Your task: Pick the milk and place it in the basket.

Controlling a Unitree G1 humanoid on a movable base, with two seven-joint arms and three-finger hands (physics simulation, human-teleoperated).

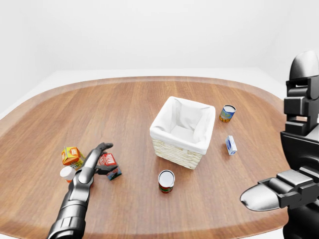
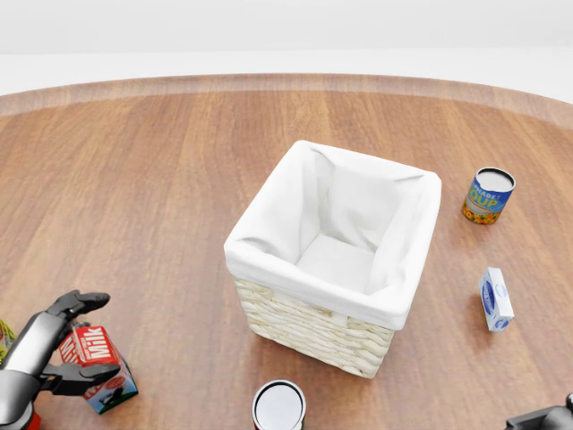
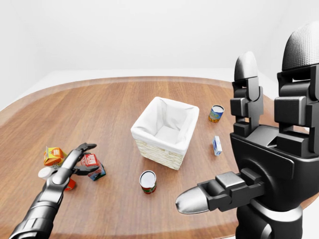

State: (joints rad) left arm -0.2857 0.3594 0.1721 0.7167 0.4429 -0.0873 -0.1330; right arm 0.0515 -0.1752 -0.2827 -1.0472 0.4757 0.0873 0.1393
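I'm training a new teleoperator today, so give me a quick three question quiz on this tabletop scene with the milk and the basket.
1. True or false: the milk carton already lies inside the basket.
2. Which hand reaches to the milk carton: A) left hand, B) right hand?
3. Fill in: in the head view, the soup can stands to the ____ of the basket.

Key: 1 false, it stands on the wooden table between the open fingers; 2 A; 3 right.
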